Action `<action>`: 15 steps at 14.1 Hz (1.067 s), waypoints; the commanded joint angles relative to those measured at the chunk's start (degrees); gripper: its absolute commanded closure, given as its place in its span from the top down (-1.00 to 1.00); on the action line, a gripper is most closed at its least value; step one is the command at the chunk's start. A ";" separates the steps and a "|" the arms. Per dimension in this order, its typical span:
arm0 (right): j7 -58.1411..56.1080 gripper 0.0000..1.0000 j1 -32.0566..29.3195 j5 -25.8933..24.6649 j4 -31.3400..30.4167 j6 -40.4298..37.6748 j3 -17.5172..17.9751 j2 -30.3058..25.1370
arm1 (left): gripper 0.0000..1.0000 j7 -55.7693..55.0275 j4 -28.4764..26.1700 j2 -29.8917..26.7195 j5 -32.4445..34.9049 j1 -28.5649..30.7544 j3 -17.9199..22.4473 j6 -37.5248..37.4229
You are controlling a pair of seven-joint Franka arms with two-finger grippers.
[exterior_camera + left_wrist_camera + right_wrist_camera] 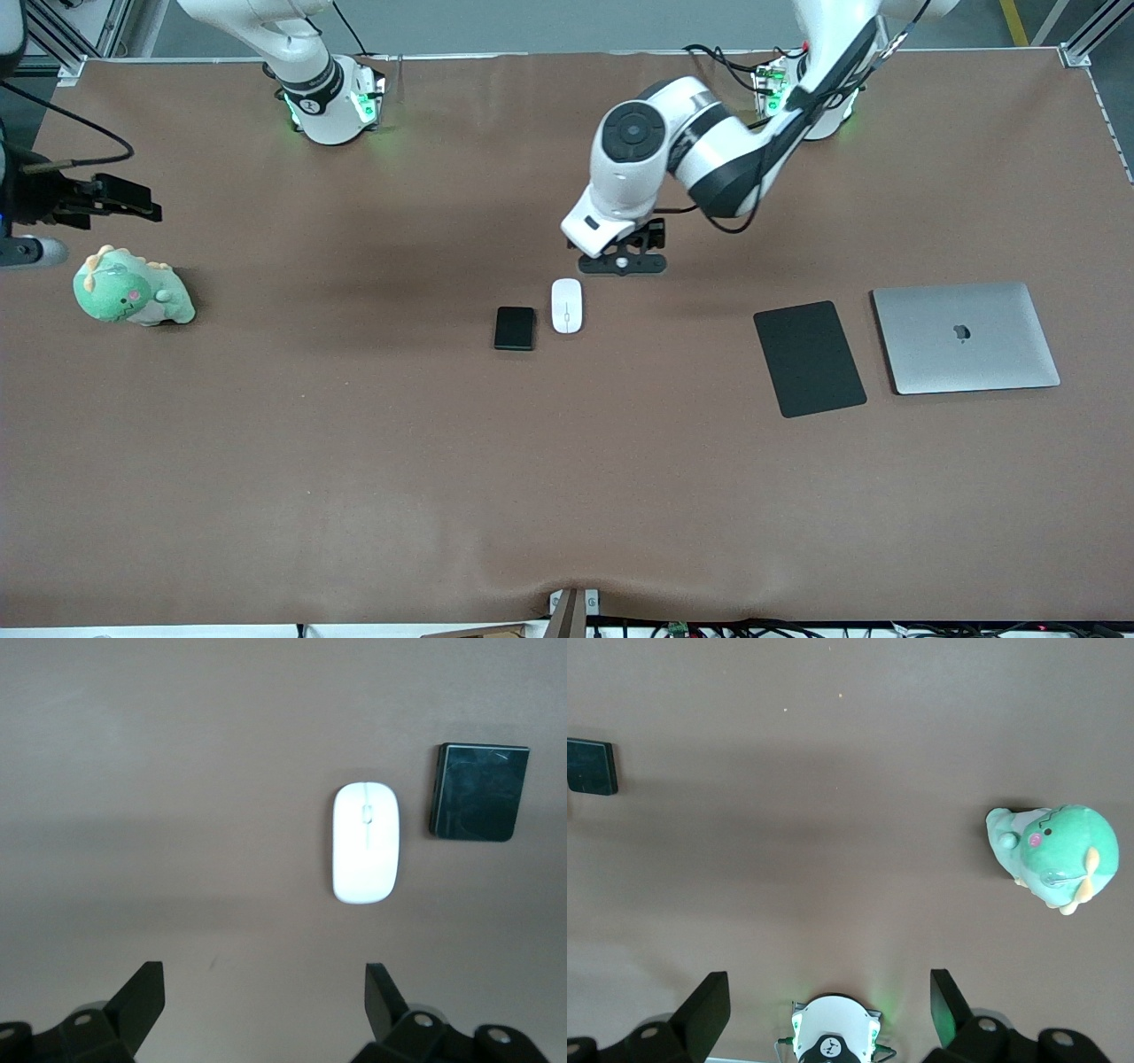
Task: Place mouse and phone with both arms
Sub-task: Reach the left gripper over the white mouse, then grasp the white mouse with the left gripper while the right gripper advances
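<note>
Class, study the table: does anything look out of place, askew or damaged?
Nothing is damaged or spilled. The oddest thing is a green plush dinosaur at the right arm's end, unrelated to the desk items. The mouse pad lies slightly askew beside the closed laptop. The mouse and phone lie neatly side by side.

Cut off at the edges

The small black rectangular phone [590, 766] is clipped by the right wrist view's edge; the right arm's black two-finger gripper [97, 199] sits half out of the front view, arm partly hidden.

White jointed arms [673, 151] with black joint bands, black cables (green-lit bases), black claws [623, 262].
</note>
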 commanded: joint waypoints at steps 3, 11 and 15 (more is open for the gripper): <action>0.14 1.00 0.02 -0.22 0.91 -0.60 0.33 3.39 | 1.00 -3.26 1.07 9.70 8.00 -1.27 -0.04 11.43; 0.49 1.00 0.98 0.57 1.17 0.11 0.42 7.18 | 1.00 -6.34 7.30 18.50 12.31 -6.87 3.89 16.46; 0.76 1.00 3.35 0.22 1.18 1.77 0.42 8.33 | 1.00 -6.96 8.71 19.64 12.14 -11.29 9.10 16.46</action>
